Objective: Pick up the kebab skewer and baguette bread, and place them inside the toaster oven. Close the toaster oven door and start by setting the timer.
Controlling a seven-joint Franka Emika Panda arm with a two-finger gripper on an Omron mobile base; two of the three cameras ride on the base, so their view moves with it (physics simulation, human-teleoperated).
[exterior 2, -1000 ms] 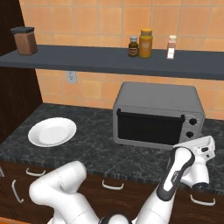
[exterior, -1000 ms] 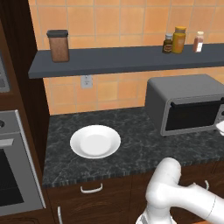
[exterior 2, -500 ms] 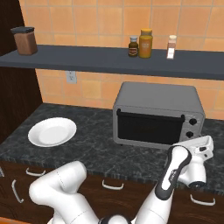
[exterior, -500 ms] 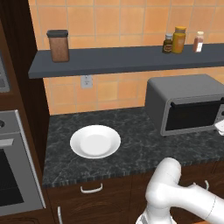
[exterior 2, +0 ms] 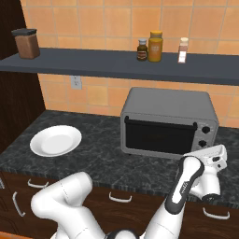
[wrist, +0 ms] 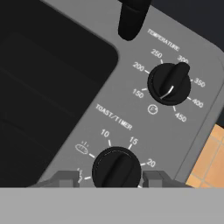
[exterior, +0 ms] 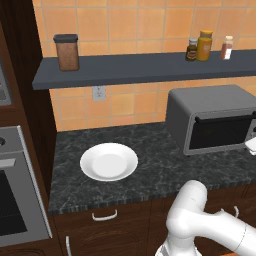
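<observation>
Your hand (wrist: 111,180) straddles the timer knob (wrist: 116,168) on the toaster oven (exterior 2: 170,122), a fingertip (wrist: 65,179) each side; grasping or released, you cannot tell. Door (exterior 2: 158,136) closed.

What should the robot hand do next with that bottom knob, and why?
Probably close the fingers on the timer knob and turn it. The gripper sits right at that knob, one fingertip on each side, and the toaster oven door already looks shut, so setting the timer seems to be what remains.

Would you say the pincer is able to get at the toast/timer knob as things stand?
Probably yes: in the hand view the pincer sits right at the timer knob, a fingertip on either side and nothing between.
</observation>
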